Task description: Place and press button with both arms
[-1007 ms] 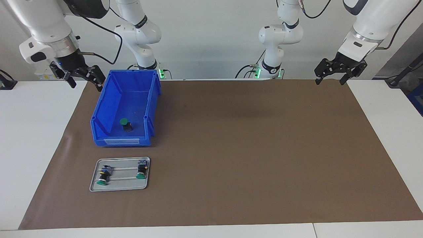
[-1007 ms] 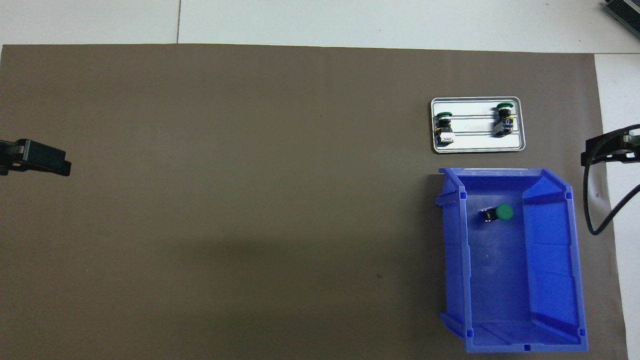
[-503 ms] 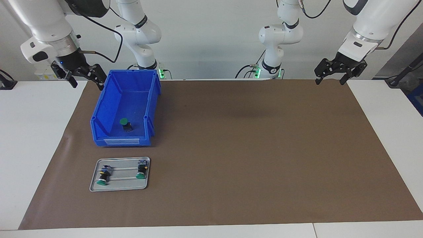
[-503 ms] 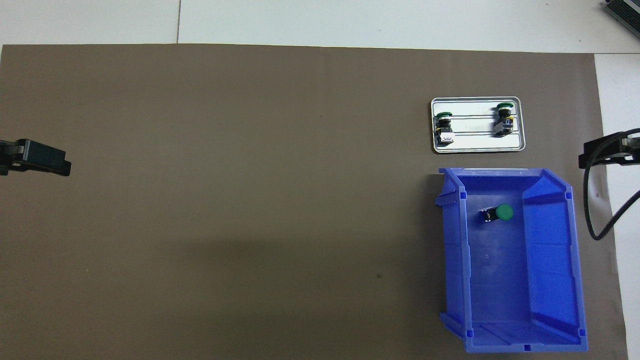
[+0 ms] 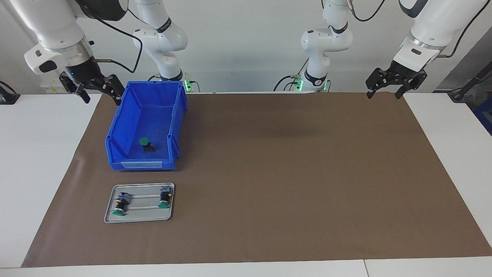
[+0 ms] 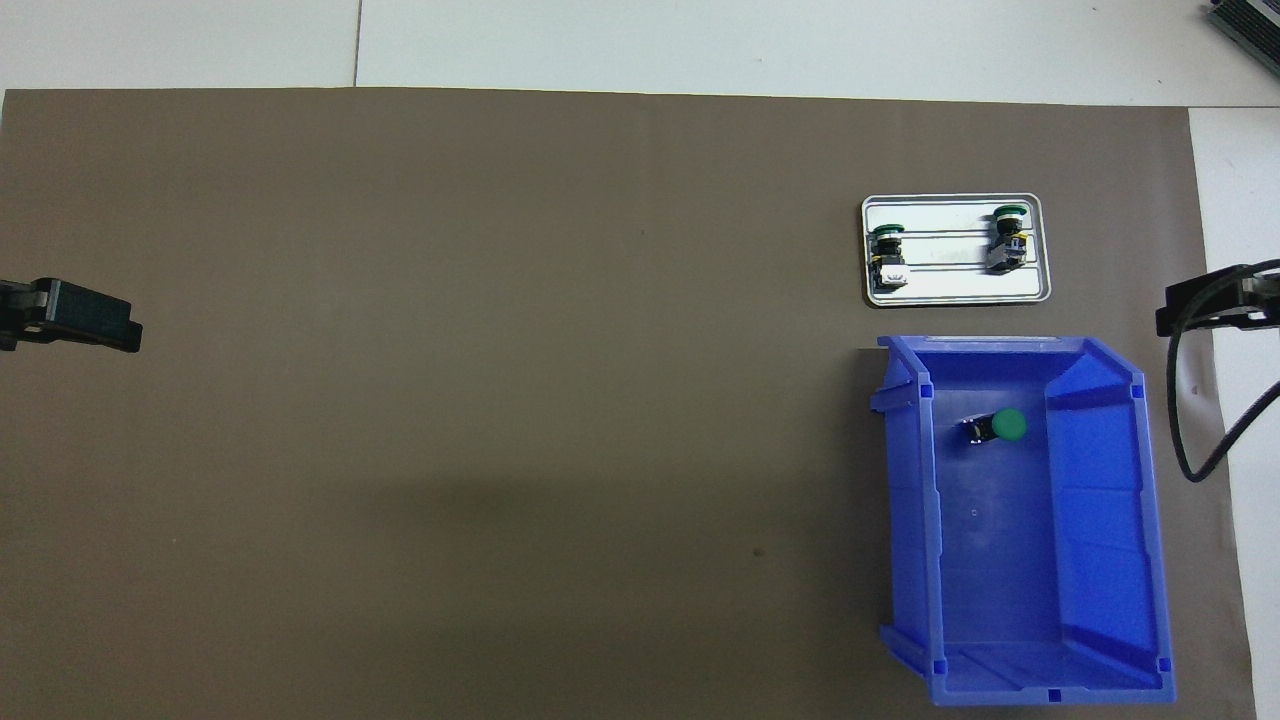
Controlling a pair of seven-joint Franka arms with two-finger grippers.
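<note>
1. Right gripper (image 5: 99, 91) hangs open, raised beside the blue bin (image 5: 127, 115).
2. Left gripper (image 5: 385, 92) hangs open, well apart from the bin.
3. The button (image 5: 146, 144) lies inside the bin; the metal tray (image 5: 138, 218) just beside it holds two look-alike switches (image 5: 164, 199).

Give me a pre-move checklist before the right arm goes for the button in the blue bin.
1. Button in blue bin, lying apart from the walls: ok.
2. Right end effector open and holding nothing, up beside the bin's tray end, not yet over the button: ok.
3. Left end effector open and holding nothing, waiting at its own end of the mat: ok.
4. Metal tray holds two other switches, space between them free: ok.
5. Button's cap tilt for grasping: cannot tell.
</note>
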